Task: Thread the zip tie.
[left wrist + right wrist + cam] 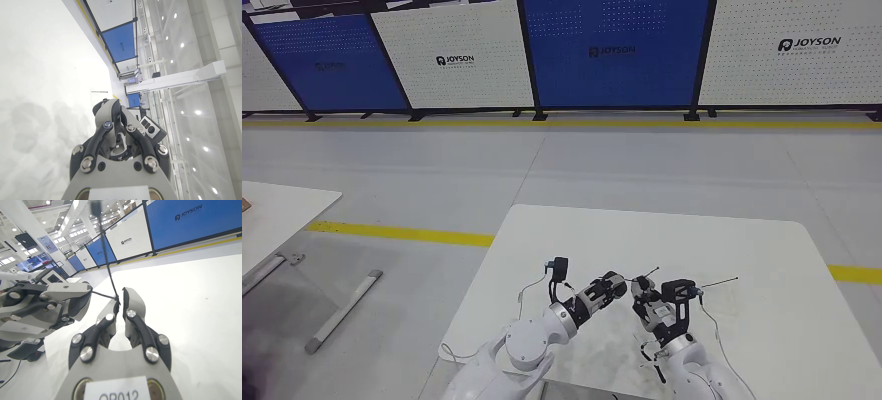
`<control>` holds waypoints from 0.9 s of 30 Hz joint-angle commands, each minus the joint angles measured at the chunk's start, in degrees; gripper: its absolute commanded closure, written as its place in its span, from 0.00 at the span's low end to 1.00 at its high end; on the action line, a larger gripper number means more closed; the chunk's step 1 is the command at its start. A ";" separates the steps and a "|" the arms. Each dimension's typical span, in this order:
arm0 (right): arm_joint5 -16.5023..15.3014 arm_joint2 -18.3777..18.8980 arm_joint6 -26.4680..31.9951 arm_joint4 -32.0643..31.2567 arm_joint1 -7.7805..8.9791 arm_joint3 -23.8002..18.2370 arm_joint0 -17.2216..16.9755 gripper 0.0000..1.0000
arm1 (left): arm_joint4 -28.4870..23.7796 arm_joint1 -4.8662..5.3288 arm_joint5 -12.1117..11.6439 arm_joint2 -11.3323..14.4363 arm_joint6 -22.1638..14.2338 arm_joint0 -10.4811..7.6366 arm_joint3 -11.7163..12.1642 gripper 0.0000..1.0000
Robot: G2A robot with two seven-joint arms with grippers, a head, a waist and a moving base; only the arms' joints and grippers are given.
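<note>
**Zip tie (106, 262) pinched between both grippers, head not yet threaded**

The zip tie is held above the white table (722, 240), near its middle, between the two arms. One short stretch runs from the left gripper (90, 292) across to the right gripper (121, 294). From there a longer stretch rises steeply to the small blocky head (95, 207), which hangs free in the air. It looks like one strap bent sharply at the right gripper, though a second strap cannot be ruled out.

The left gripper's fingers are pressed together on the strap's end. The right gripper's fingers are drawn in to a narrow slit, and the strap seems nipped at their tips. Holding it at two close points probably stiffens the limp strap, so the tail can be aimed. The head is well away from the tail, so the threading itself looks not yet done.

The two grippers sit just beside each other, which leaves little room to swing the tail round to the head. A separate thin black strip (718, 283) lies on the table beyond the right arm, apart from the work. Blue and white barrier panels (617, 50) stand across the floor behind.
</note>
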 commanded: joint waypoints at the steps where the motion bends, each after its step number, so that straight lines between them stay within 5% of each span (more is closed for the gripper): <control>1: 0.06 -0.02 -0.07 -0.09 -0.02 0.03 0.01 1.00 | -0.04 0.00 -0.06 -0.01 0.02 0.01 0.02 1.00; 27: 0.19 -0.44 0.78 0.01 -0.45 1.79 1.13 1.00 | -1.65 0.21 -3.81 -1.10 -1.28 0.89 -0.80 1.00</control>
